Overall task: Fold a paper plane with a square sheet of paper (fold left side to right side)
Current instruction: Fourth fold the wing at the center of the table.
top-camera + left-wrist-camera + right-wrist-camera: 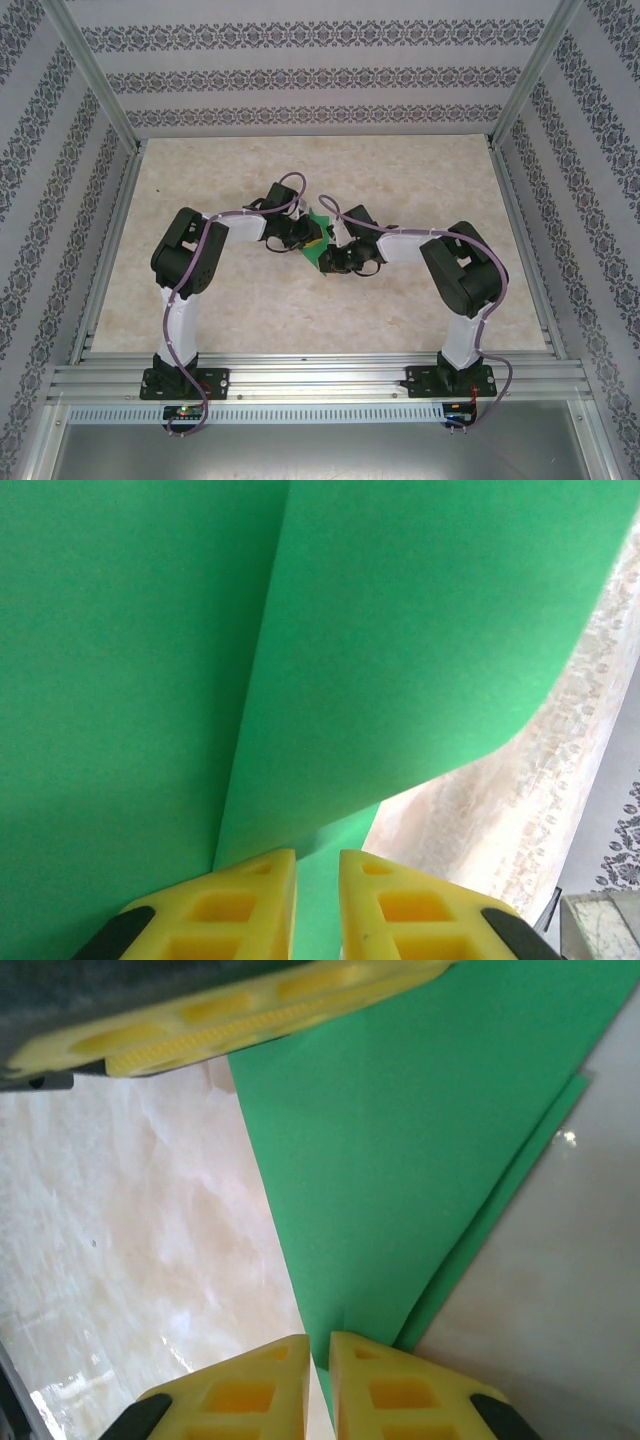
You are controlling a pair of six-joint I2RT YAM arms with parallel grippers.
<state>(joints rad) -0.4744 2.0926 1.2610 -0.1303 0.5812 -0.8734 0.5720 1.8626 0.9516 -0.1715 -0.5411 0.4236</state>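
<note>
The square sheet of paper (318,243) is bright green and partly folded, held above the middle of the table between both arms. In the left wrist view one layer of the paper (420,630) curls over another, and the lower layer runs between the narrow jaws of my left gripper (318,865). My right gripper (320,1350) is pinched on a pointed corner of the paper (400,1150), where two layers lie slightly offset. The left gripper's yellow fingers (250,1010) lie across the paper at the top of the right wrist view. No paper plane shape shows.
The pale marbled table (250,300) lies under the sheet, with patterned walls (300,80) and metal frame rails (320,375) around it. Both arms (190,260) bend inward and their wrists nearly touch at the centre.
</note>
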